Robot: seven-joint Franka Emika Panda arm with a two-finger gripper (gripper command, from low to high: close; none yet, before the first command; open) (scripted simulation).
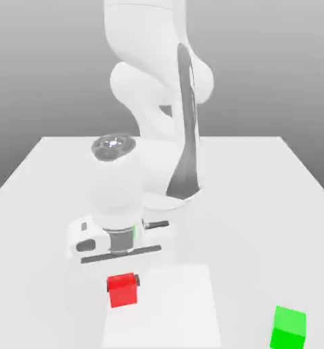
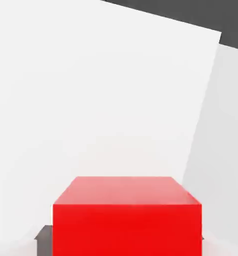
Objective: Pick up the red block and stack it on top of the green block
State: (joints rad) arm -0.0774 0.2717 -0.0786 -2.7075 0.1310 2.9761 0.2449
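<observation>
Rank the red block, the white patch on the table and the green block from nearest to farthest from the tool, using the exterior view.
1. Red block: right between the fingers of the tool.
2. White patch: close by, reaching toward the exterior view's right.
3. Green block: well off at the exterior view's right.

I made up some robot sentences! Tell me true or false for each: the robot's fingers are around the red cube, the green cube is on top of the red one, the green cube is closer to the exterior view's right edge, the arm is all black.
1. The robot's fingers are on both sides of the plain red cube. True.
2. The plain green cube is on top of the red one. False: they are apart.
3. The green cube is closer to the exterior view's right edge. True.
4. The arm is all black. False: it is mostly white.
</observation>
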